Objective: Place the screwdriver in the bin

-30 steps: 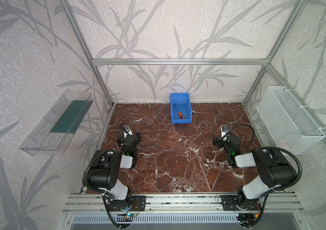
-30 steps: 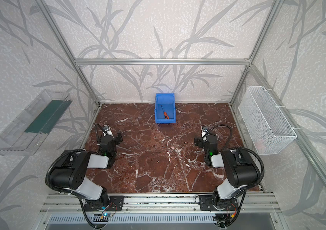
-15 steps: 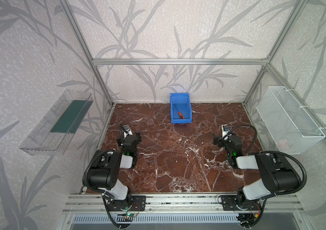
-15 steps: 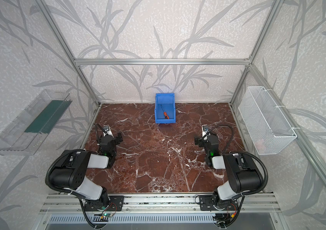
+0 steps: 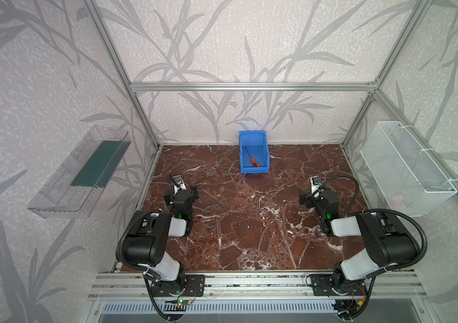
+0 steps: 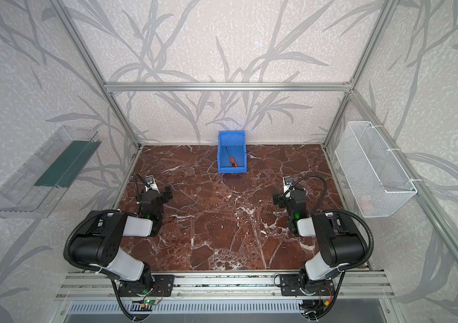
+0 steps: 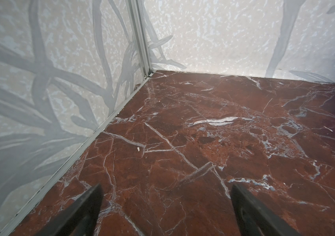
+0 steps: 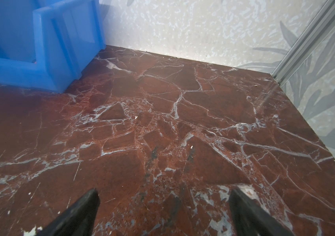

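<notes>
The right gripper (image 8: pixel 163 193) has its fingers (image 8: pixel 80 212) spread wide with nothing between them, only bare table (image 8: pixel 183 122) beneath and ahead. The left gripper (image 7: pixel 165 190) is likewise spread and empty. The bin (image 8: pixel 45 45) stands well ahead of the right fingers, off to their inner side; the left wrist view does not show it. In both top views the screwdriver (image 5: pixel 252 159) (image 6: pixel 231 159) lies inside the bin, shaft toward the back wall, handle near the front lip. The task looks done. The screwdriver seems light, stiff and apt to roll. Its orange handle is the place to pinch, not the thin, slick shaft.
</notes>
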{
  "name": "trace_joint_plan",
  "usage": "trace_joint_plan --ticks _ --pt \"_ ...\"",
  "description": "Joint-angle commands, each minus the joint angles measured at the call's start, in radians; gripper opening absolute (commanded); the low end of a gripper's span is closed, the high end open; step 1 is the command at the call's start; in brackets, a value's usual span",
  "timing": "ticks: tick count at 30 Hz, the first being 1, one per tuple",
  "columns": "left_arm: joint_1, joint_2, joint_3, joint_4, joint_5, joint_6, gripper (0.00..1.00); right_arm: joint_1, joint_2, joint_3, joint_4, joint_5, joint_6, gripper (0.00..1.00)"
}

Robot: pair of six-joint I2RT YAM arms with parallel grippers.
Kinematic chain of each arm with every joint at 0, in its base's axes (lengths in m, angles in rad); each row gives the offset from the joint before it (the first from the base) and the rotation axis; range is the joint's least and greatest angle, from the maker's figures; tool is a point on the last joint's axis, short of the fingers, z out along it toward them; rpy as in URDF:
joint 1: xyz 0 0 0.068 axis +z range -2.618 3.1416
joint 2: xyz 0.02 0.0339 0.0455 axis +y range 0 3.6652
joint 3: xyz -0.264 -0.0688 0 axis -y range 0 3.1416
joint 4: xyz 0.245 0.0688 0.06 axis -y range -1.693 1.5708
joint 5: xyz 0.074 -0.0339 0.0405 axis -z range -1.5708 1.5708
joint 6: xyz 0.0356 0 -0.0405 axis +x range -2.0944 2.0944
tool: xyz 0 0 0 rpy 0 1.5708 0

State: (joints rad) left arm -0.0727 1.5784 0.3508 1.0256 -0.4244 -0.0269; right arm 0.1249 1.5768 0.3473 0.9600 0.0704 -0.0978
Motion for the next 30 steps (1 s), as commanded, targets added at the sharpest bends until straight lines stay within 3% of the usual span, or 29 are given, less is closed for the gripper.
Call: trace_joint_plan --ticks 1,25,30 --pt "0.003 0.009 -0.004 0.025 0.001 -0.004 0.99 -0.003 0.006 0.021 0.023 0.015 0.010 0.99" --pt "0.003 0.009 -0.005 0.025 0.001 -0.004 0.99 -0.002 0.006 0.010 0.041 -0.041 -0.011 0.99" --pt "0.003 0.009 -0.005 0.026 -0.001 -0.003 0.99 0.001 -0.062 0.009 -0.013 -0.062 -0.028 0.99"
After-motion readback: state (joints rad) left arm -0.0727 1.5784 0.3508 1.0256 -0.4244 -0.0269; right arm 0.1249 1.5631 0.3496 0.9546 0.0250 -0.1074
